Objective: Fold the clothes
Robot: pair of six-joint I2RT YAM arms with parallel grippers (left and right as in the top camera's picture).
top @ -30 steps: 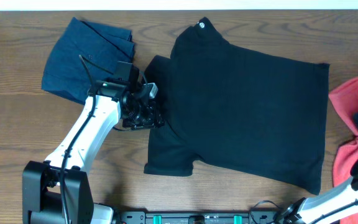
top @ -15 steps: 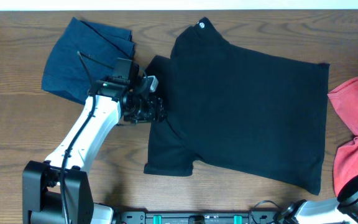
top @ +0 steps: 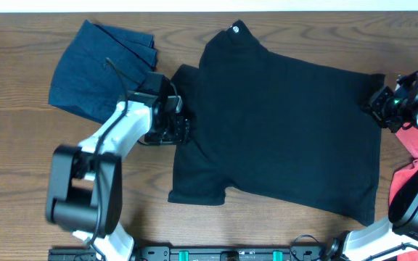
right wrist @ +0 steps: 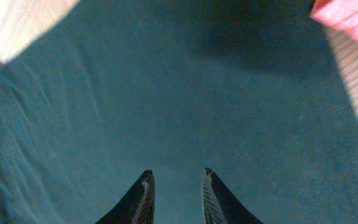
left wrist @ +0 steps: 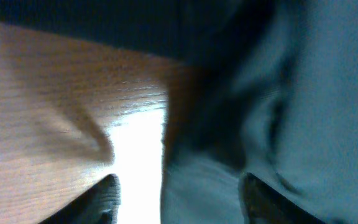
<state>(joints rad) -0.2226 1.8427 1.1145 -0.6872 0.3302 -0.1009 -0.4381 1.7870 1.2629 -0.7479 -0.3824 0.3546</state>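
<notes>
A black T-shirt (top: 281, 123) lies spread flat in the middle of the table, its collar toward the top left. My left gripper (top: 180, 127) sits at its left sleeve. In the left wrist view this gripper (left wrist: 180, 179) is open, and the dark cloth edge (left wrist: 253, 124) runs between its fingers over bare wood. My right gripper (top: 374, 101) hovers at the shirt's upper right corner. From the right wrist, it (right wrist: 177, 171) stands slightly open above black cloth (right wrist: 166, 93), with nothing between the tips.
A navy-blue garment (top: 96, 69) lies bunched at the back left, just behind my left arm. A coral-red T-shirt (top: 411, 185) (right wrist: 347, 15) lies at the right edge, partly under my right arm. Brown wood table (top: 20, 145) shows at the left.
My right arm has swung in from the right edge to the black shirt's upper right corner and its jaws have parted. The left gripper stays at the sleeve while its arm has shifted.
</notes>
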